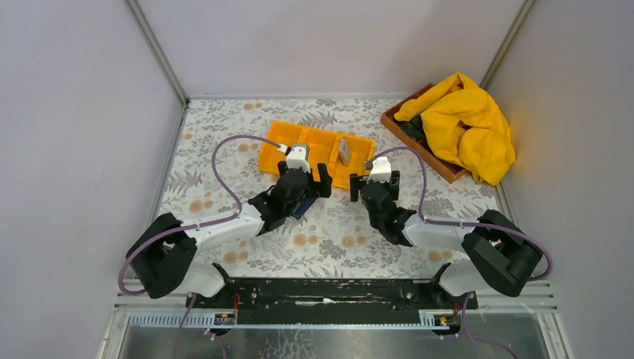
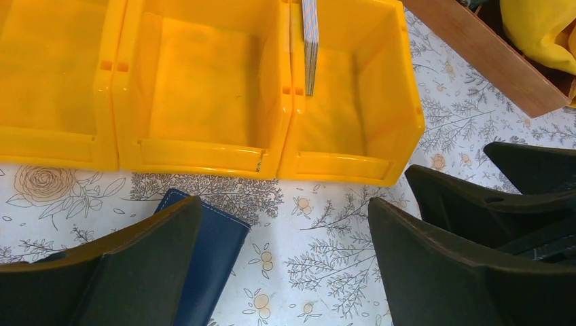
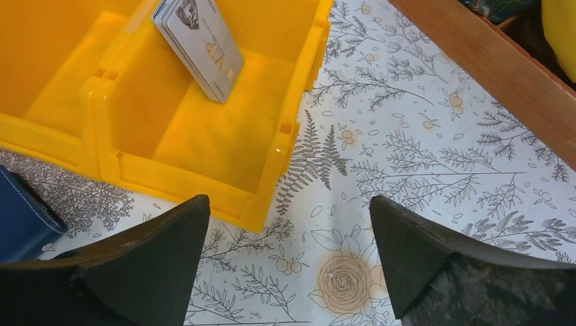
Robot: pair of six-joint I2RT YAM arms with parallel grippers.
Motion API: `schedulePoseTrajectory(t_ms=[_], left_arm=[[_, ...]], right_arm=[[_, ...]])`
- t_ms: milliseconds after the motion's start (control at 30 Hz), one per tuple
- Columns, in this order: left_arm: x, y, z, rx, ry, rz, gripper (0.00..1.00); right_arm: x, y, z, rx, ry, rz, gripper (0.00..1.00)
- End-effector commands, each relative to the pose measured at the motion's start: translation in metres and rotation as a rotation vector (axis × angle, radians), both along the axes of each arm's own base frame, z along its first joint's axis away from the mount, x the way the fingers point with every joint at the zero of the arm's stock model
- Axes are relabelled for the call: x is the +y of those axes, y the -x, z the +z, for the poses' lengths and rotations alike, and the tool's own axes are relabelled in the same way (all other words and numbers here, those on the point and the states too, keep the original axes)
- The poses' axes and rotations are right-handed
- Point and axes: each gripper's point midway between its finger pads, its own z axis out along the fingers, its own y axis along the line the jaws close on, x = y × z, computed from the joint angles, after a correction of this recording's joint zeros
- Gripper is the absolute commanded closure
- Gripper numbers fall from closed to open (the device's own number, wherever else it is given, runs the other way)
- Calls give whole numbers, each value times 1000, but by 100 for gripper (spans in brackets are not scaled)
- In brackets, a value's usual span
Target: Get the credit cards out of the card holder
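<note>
Both arms reach toward the middle of the table (image 1: 329, 241), which is covered in a floral cloth. The left gripper (image 1: 305, 178) has its jaws spread wide and holds nothing. It hangs over the dark blue card holder (image 2: 214, 255), which lies flat on the cloth just on the near side of the orange 3-compartment tray (image 2: 204, 153), in front of the middle compartment. In the left wrist view 1 finger (image 2: 136, 265) covers much of the holder, but does not touch it. The right gripper (image 1: 374, 188) is just beside the left one, in front of the tray's right compartment; it too is fully open and empty, over bare cloth. The credit cards (image 3: 200, 44) stand as a small tilted stack inside that right compartment, leaning on the divider shared with the middle compartment, a grey printed card facing out. The tray sits toward the far edge, about midway across. A wooden box (image 1: 426, 158) holding a crumpled yellow cloth (image 1: 467, 123) occupies the far right corner
</note>
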Motion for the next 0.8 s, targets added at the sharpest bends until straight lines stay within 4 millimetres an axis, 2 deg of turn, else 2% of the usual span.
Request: schedulePoseTrajectory(t_ms=[0,133,267,400,633,667,767], left_arm=[[-3,-2,11,-41,35,-5,0],[0,-3,13,-50,23,9,0],[3,-1,16,-71,31,4,0],[5,2,20,-92,49,-3,0],[9,1,20,-89,44,19,0],[10,1,19,-87,42,26,0],[12,-1,16,-80,31,41,0]], right_arm=[[11,-11,14,-15,-46,2,4],[15,-13,8,14,-37,12,7],[15,-14,4,32,-39,9,37],[11,-16,3,50,-41,-10,53],[8,-20,-8,112,-95,-8,97],[9,-20,-11,128,-98,-5,100],[11,-21,-20,170,-93,-2,100]])
